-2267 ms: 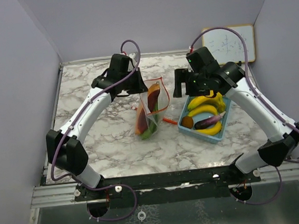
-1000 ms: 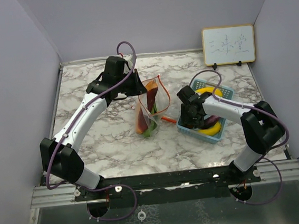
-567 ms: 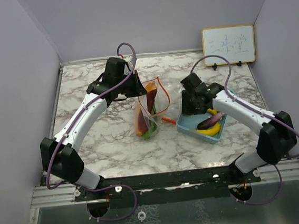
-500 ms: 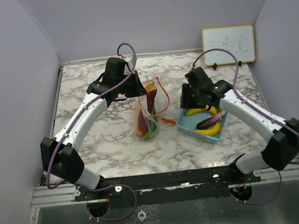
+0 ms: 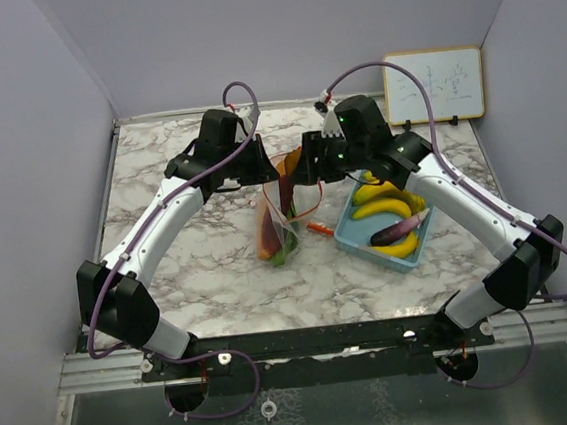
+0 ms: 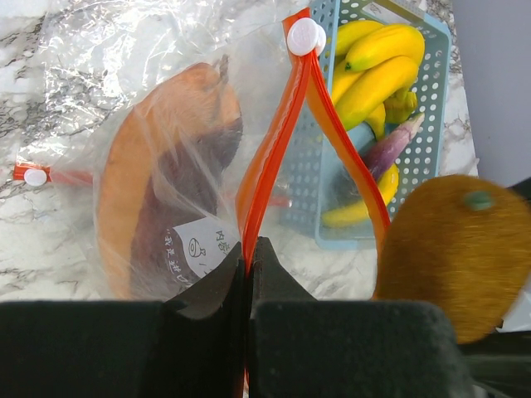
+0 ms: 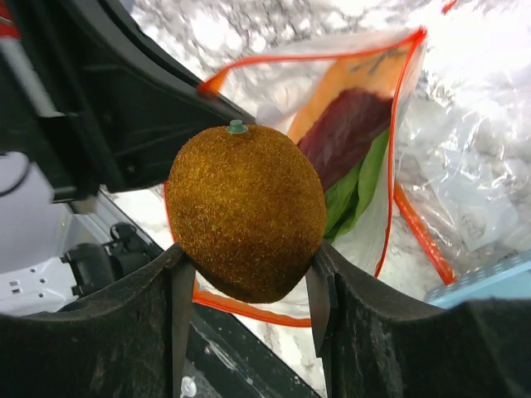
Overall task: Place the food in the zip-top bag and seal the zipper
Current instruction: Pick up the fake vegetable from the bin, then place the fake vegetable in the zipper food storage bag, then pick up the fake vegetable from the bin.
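— Right gripper is clamped on the brown fuzzy piece; I see it poised just by the open mouth of the zip-top bag.
— And the left?
— Left gripper is pinched tight on the bag's orange zipper strip, holding the mouth up; a green leaf and a dark red piece lie inside; bananas and the eggplant lie in the blue basket, just beside the bag; another bag's orange zipper strip lies on the marble table between them.
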Controlling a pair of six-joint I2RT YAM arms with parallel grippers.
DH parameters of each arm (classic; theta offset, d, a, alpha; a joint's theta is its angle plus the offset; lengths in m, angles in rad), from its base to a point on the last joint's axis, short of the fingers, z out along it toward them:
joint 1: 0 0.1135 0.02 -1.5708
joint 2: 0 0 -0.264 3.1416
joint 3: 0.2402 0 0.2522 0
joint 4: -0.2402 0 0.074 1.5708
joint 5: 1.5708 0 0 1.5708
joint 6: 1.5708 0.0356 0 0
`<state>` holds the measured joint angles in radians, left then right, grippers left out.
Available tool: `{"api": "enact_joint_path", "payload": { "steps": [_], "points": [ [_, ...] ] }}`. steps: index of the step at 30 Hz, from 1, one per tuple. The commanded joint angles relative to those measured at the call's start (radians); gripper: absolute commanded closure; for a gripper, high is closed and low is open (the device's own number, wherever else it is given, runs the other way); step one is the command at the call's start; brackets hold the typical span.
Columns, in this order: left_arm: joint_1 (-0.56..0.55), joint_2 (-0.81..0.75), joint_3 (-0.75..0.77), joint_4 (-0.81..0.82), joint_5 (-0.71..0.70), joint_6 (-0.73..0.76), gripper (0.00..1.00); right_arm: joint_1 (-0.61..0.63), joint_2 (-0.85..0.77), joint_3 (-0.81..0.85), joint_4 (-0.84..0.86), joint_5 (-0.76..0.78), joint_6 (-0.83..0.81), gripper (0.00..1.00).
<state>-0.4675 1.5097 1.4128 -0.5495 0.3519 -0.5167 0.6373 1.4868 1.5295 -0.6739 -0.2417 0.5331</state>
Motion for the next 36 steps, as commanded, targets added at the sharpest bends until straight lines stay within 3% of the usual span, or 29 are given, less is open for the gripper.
{"api": "enact_joint_path", "payload": {
  "steps": [1,4,7,9,12,15,19,22,28,36],
  "points": [
    [0.001,-0.016,0.009,0.034,0.028,-0.005,1.0,0.01,0.003,-0.028,-0.026,-0.04,-0.018,0.52],
    [0.001,-0.014,0.009,0.036,0.028,-0.005,1.0,0.01,-0.008,-0.04,-0.072,-0.019,-0.032,0.34],
    [0.001,-0.014,0.014,0.036,0.027,-0.004,1.0,0.01,-0.027,-0.035,-0.099,0.004,-0.047,0.27],
    [0.001,-0.015,0.011,0.038,0.027,-0.002,1.0,0.01,-0.047,-0.026,-0.104,0.014,-0.056,0.1],
    [0.001,-0.015,0.005,0.042,0.027,-0.004,1.0,0.01,-0.066,0.007,-0.139,0.048,-0.059,0.07],
    [0.001,-0.019,0.0,0.045,0.028,-0.005,1.0,0.008,-0.096,0.035,-0.247,0.204,0.008,0.0],
    [0.001,-0.031,-0.002,0.052,0.027,-0.006,1.0,-0.002,-0.107,0.025,-0.523,0.417,0.16,0.0],
    [0.001,-0.039,-0.005,0.064,0.027,-0.007,1.0,-0.019,-0.121,-0.09,-0.652,0.464,0.283,0.0],
    [0.001,-0.059,-0.032,0.083,0.038,-0.021,1.0,-0.099,-0.213,-0.329,-0.588,0.502,0.4,0.1],
    [0.001,-0.078,-0.052,0.073,0.054,-0.01,1.0,-0.253,-0.209,-0.514,-0.363,0.496,0.407,0.24]
  ]
}}
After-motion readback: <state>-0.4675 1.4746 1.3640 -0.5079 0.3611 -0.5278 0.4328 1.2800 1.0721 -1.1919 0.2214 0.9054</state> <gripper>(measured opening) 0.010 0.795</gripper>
